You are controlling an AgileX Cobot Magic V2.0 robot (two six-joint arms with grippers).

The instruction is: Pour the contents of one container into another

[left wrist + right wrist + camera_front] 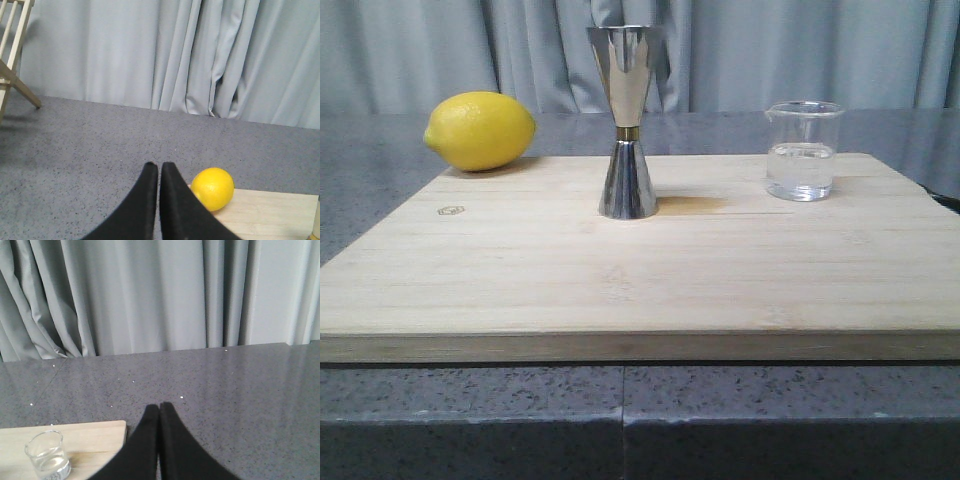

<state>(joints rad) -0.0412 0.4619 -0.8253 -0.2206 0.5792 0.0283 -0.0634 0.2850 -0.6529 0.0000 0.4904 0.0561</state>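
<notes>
The clear glass beaker (804,150), about half full of clear liquid, stands at the back right of the wooden board (640,270). The steel jigger (626,120) with a gold band at its waist stands upright near the board's back centre. No gripper appears in the front view. In the left wrist view my left gripper (159,166) is shut and empty, over the grey counter beside the board's corner. In the right wrist view my right gripper (159,406) is shut and empty, off the board's right corner, with the beaker (47,454) apart from it.
A yellow lemon (480,130) lies at the board's back left corner, also seen as the lemon (212,188) beside the left fingers. Grey curtains (800,50) hang behind the speckled counter (640,410). A wooden chair frame (12,60) stands off to the side.
</notes>
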